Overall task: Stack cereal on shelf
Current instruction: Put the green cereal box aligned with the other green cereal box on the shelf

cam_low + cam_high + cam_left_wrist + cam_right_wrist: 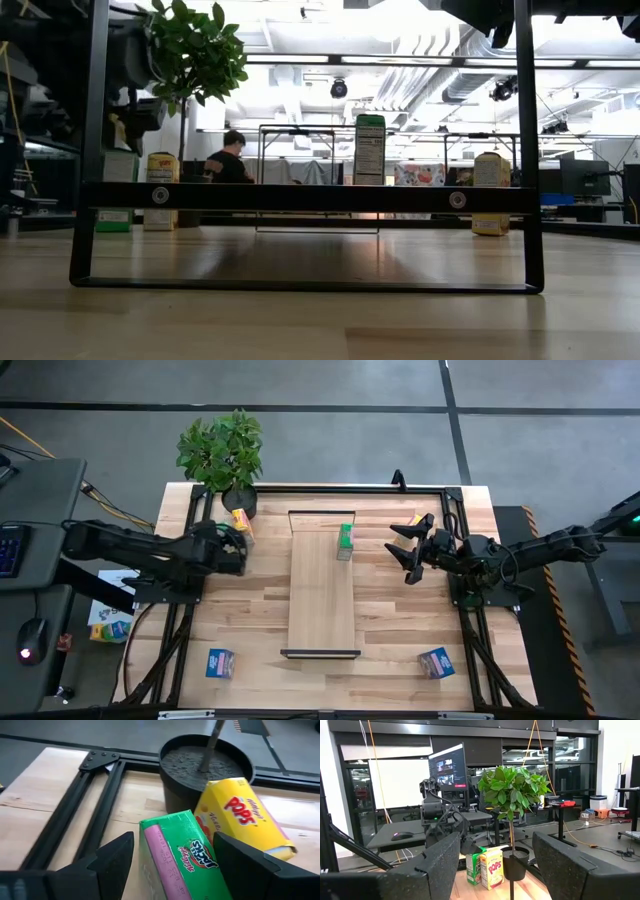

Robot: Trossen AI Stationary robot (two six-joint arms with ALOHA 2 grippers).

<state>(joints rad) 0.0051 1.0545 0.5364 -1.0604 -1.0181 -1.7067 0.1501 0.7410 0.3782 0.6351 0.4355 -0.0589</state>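
The shelf [320,600] lies along the middle of the table, with one green cereal box [345,540] upright on its far part. A second green box [185,857] and a yellow box [240,815] stand by the plant pot [205,770] at the far left. My left gripper [172,855] is open, its fingers on either side of that green box and apart from it. My right gripper [403,558] is open, held above the table right of the shelf. A yellow box [415,520] lies beyond it. Two blue boxes [220,662] [436,662] sit near the front.
The potted plant [222,455] stands at the far left corner, close behind the left gripper. A black frame [300,488] runs around the table edges. In the low view the shelf's black bracket [300,197] crosses the front. A person sits in the room beyond [232,160].
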